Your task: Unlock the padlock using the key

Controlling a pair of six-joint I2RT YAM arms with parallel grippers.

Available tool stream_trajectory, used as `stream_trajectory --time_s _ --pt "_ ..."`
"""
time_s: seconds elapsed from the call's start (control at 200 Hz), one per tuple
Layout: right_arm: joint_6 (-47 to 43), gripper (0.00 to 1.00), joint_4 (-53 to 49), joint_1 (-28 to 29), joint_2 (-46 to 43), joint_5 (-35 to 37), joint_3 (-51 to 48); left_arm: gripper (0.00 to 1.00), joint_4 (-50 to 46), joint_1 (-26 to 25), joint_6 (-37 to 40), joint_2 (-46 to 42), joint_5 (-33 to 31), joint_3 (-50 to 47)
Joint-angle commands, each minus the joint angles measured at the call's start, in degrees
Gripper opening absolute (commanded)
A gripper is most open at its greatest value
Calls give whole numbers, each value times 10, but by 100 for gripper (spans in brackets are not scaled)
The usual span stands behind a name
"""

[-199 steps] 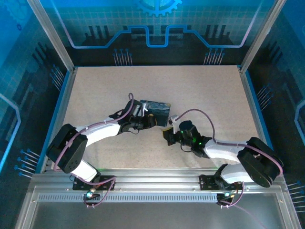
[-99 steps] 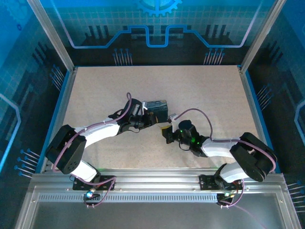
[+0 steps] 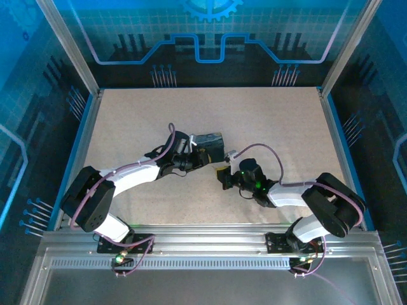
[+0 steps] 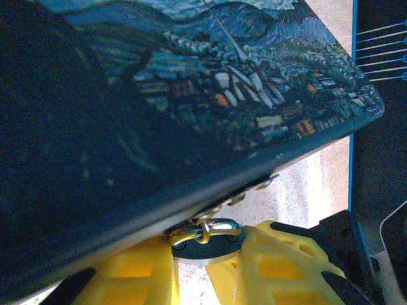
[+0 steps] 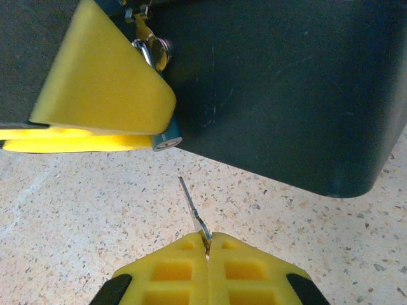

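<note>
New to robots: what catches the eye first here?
A dark-blue rectangular tin painted with a swirling night sky is mid-table. The yellow-fingered left gripper clamps a small blue-and-silver metal padlock hanging at the tin's edge, and just short of it the right gripper pinches a thin grey metal key.

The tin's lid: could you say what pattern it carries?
Tin lid: swirling dark-blue night-sky painting, clearest in left wrist view.

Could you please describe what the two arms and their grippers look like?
Both the left arm and right arm have white links, black joints and looping purple cables. The left gripper and right gripper have yellow fingers with recessed pockets.
</note>
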Motion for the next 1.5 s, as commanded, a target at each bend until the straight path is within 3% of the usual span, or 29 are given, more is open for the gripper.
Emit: stream_trajectory --time_s 0.0,1.496 --pt "-1 0 28 -8 8 -9 9 23 34 -3 -1 -13 13 1" --pt "4 0 89 -16 19 -18 11 24 30 -3 1 -6 14 1"
